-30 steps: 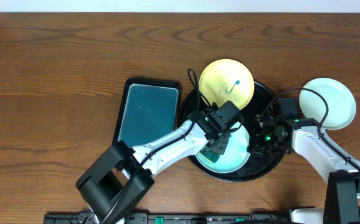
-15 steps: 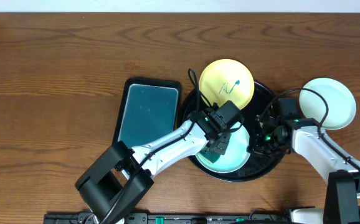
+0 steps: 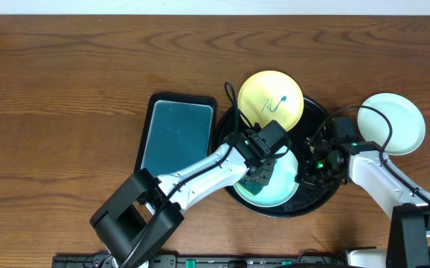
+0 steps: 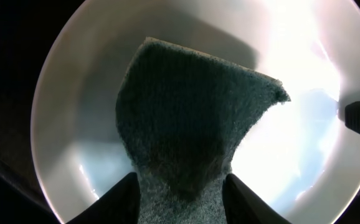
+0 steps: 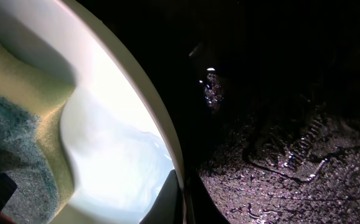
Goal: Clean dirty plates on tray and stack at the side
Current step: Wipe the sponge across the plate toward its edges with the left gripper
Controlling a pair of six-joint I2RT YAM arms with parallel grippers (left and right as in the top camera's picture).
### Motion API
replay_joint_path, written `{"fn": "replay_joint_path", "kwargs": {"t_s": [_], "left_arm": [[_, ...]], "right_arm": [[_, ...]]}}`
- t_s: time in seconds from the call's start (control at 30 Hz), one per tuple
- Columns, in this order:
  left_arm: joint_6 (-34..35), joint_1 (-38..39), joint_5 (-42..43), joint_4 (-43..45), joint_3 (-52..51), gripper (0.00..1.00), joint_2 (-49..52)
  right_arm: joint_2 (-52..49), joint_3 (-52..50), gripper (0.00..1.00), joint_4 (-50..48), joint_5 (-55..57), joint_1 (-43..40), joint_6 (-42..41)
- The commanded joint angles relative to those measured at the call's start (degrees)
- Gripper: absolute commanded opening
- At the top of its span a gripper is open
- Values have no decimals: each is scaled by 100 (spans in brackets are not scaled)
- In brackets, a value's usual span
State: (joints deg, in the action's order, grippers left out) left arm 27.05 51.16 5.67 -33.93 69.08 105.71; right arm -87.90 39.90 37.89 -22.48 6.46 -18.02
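Stands about a third done, judging by how things lie. Counts one piece as finished: a white plate, unmarked, set on bare wood just beyond the right gripper, on its side away from the black tray.

Finds the second piece mid-scrub: a mint plate lying flat in the black tray, directly beneath the left gripper. Has the left gripper clamped on a sponge, squeezing its near end, dark scouring face spread over the plate's floor. Has the right gripper closed at the same plate's edge, across from the left one, seemingly pinching the rim to steady it, though the wrist view there is dark and very close. Shows no marks on the part of that plate left uncovered.

Leaves the yellow plate untouched: past the left gripper on its far side, lying over the tray's far rim, a teal scribble at its centre. Needs, by this reckoning, the mint plate carried out onto the white one, then the yellow one wiped and stacked on top.

Shows a brown wood-grain tabletop, matte and even. Carries a rectangular teal tray close beside the left gripper's arm, near the black tray's rim. Shows the black tray's floor glossy and speckled in the right wrist view. Gives nothing of the room beyond a thin pale band along the tabletop's far edge.
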Motion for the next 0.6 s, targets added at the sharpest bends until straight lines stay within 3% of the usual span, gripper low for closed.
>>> {"fn": "replay_joint_path", "kwargs": {"t_s": [0.0,0.1,0.17,0.43,0.57], "left_arm": [[-15,4,-28,15,-52,41,175],[-15,4,-28,39,-52,28,190],[-17,4,-28,72,-52,27,190],[-13,9,20,83,-57,42,448],[-15,9,162,107,-57,43,568]], "right_arm": [[-28,-37,1,66,149,2,7],[-28,-37,1,66,149,2,7],[-28,-37,1,63,149,2,7],[-28,-37,1,63,149,2,7],[-28,-37,1,63,149,2,7]]}}
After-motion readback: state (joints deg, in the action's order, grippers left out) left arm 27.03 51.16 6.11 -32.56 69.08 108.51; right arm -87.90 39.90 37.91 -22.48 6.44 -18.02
